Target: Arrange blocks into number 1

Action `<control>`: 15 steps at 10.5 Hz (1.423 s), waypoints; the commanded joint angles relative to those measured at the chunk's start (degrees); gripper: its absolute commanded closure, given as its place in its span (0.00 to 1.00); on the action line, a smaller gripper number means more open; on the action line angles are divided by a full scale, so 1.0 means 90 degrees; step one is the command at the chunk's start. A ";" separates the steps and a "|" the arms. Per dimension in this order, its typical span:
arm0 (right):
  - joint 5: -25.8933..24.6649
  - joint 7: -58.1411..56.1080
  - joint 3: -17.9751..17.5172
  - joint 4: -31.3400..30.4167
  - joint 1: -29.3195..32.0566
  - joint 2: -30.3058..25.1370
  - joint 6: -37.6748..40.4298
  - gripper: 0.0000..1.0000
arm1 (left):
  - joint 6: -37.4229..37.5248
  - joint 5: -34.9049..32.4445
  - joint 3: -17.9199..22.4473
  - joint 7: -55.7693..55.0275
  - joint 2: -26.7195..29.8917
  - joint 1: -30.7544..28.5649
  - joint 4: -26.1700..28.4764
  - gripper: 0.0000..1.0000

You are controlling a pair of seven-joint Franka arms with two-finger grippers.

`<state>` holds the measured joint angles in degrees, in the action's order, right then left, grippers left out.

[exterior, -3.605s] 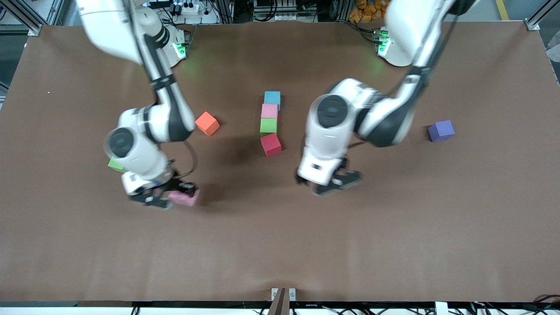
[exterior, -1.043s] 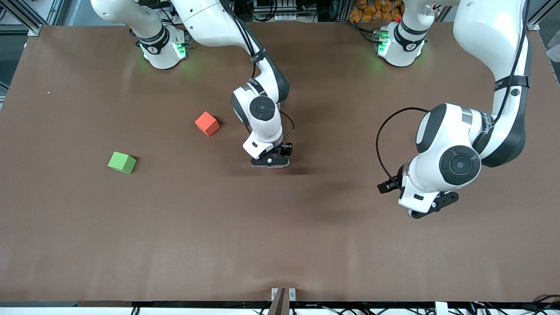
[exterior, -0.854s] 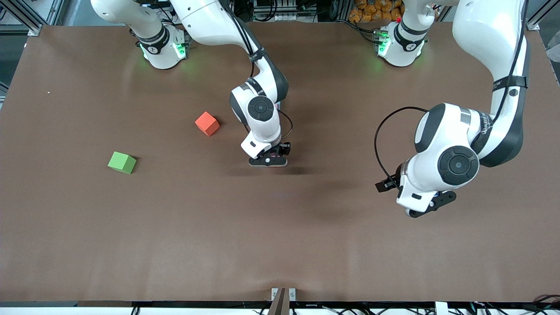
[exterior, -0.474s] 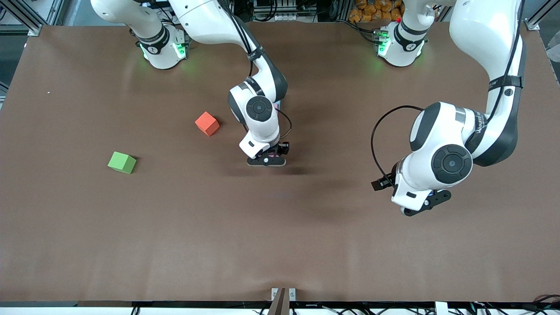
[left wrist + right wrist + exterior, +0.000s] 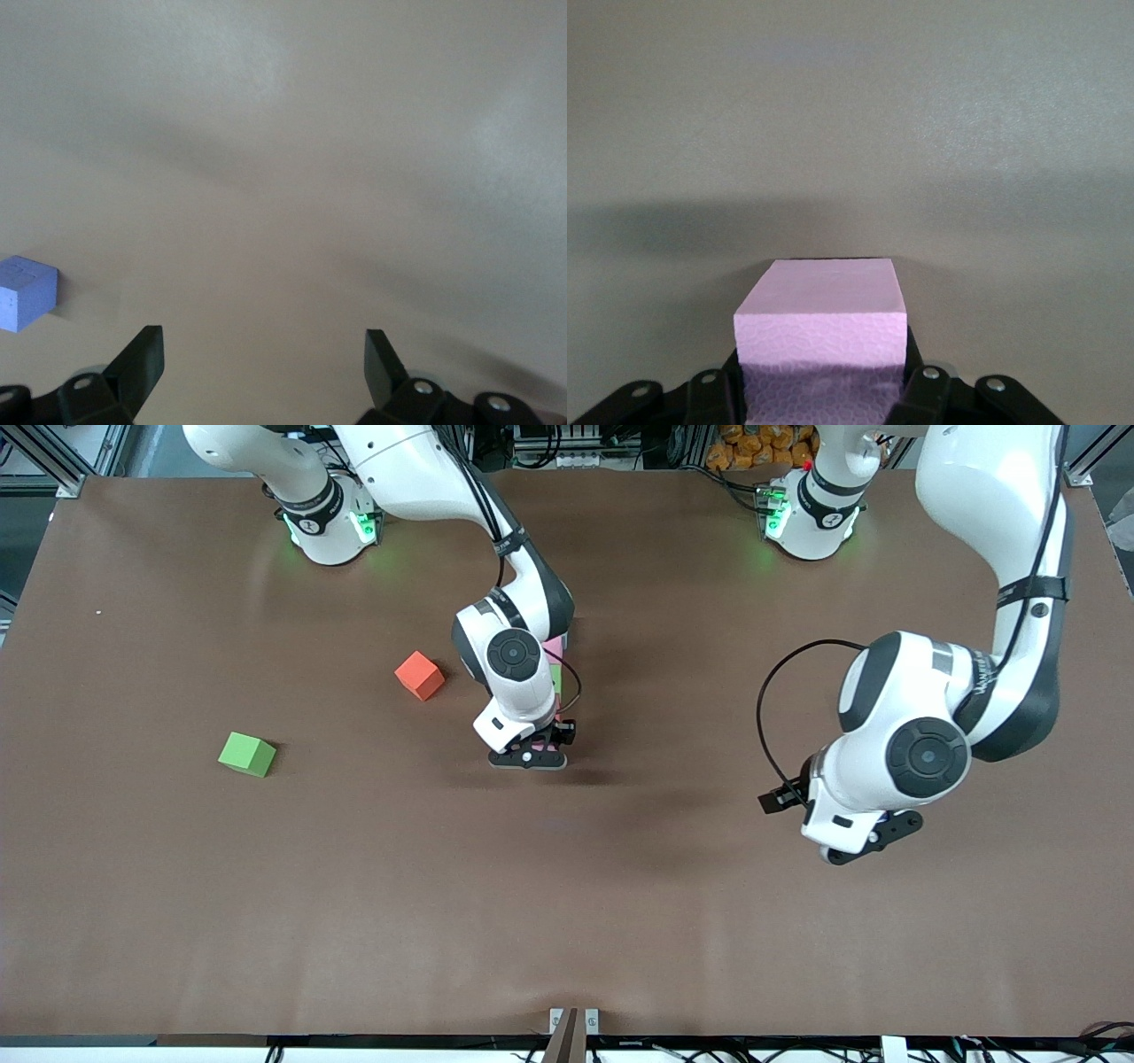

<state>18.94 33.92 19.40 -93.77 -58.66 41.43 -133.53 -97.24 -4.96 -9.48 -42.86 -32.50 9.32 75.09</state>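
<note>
Front cam high, facing robots; wrist cams close over table (image 5: 266,921).

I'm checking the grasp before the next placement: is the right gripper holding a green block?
No, in the right wrist view the right gripper is shut on a pink block.

Lighting: even, overhead, moderately bright. We note soft shadows on the table (image 5: 620,921) under both arms, faint sheen near the bases, green base glow; wrist views washed-out, slightly soft.
</note>
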 commanded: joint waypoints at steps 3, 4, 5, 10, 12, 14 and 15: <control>0.0054 0.0059 -0.0056 -0.0187 0.0004 -0.0218 0.0023 0.00 | 0.0315 0.0141 0.0009 -0.0071 0.0992 -0.0360 0.0347 0.00; 0.0054 0.0078 -0.0056 -0.0168 0.0024 -0.0257 0.0023 0.00 | 0.0316 0.0180 0.0009 -0.0110 0.1246 -0.0371 0.0638 0.00; 0.0064 0.0069 -0.0065 -0.0245 0.0169 -0.0576 0.0042 0.00 | 0.0306 0.0180 0.0019 -0.0110 0.1490 -0.0448 0.0951 0.00; -0.0004 -0.0417 -0.0328 -0.0577 0.2022 -0.2218 0.0706 0.00 | 0.0189 0.0424 0.0009 0.0318 0.2916 -0.0889 0.2446 0.00; -0.0528 -0.1033 -0.0727 -0.0568 0.2997 -0.2783 0.0968 0.00 | 0.0189 0.0511 0.0077 0.0737 0.3220 -0.0879 0.2565 0.00; -0.1659 -0.1084 -0.1875 -0.0558 0.4449 -0.3447 0.1708 0.00 | 0.0189 0.0658 0.0194 0.1342 0.3571 -0.0850 0.2546 0.00; -0.1945 -0.1248 -0.2471 -0.0548 0.5211 -0.3712 0.2021 0.00 | 0.0189 0.0659 0.0194 0.1702 0.3756 -0.0850 0.2517 0.00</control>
<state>5.78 24.24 5.56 -96.12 -20.92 13.58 -118.41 -94.46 -0.61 -8.39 -32.18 -2.98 1.67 95.56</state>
